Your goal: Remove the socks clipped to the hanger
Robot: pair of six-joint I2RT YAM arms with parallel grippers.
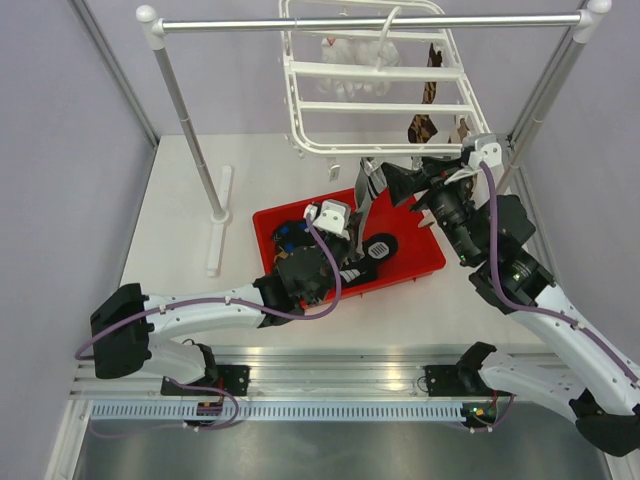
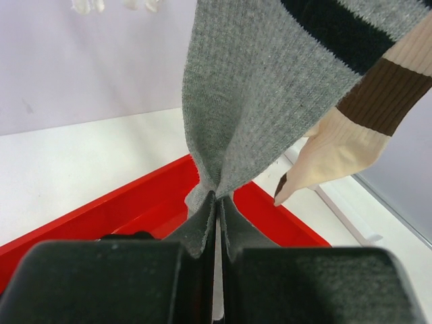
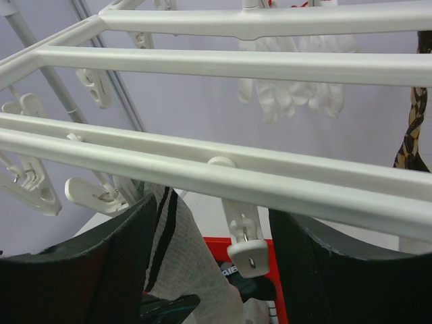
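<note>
1. Because the grey sock [image 2: 250, 88] is soft knit, light and limp, it will stretch and sag rather than resist. The left pincer [image 2: 217, 202] is clamped tight on its lower end, low centre of the left wrist view. That is a sound hold for a downward tug.
2. The sock's upper end runs out of the top of that frame toward the hanger [image 3: 270, 67], whose white bars cross the right wrist view. Where the sock is held is visible there, under the nearest bar.
3. The right pincer [image 3: 210, 229] stands wide and holds nothing. Its fingers sit either side of a white clip [image 3: 246, 246] under the nearest bar, lower centre of the frame.
4. Pinching the springy plastic tabs of the next clip to its left looks likely to free the fabric more gently than pulling alone.
5. Counted hanging:
   - one grey sock;
   - one brown-and-cream striped sock [image 2: 364, 115], right of frame;
   - one argyle sock [image 3: 413, 128], at the right edge;
   - white glove-like cloth [image 3: 297, 94], upper centre.
6. At least one black sock [image 1: 382, 248] lies in the red tray [image 2: 101, 209] on the bench [image 1: 180, 200], centre of the top view.
</note>
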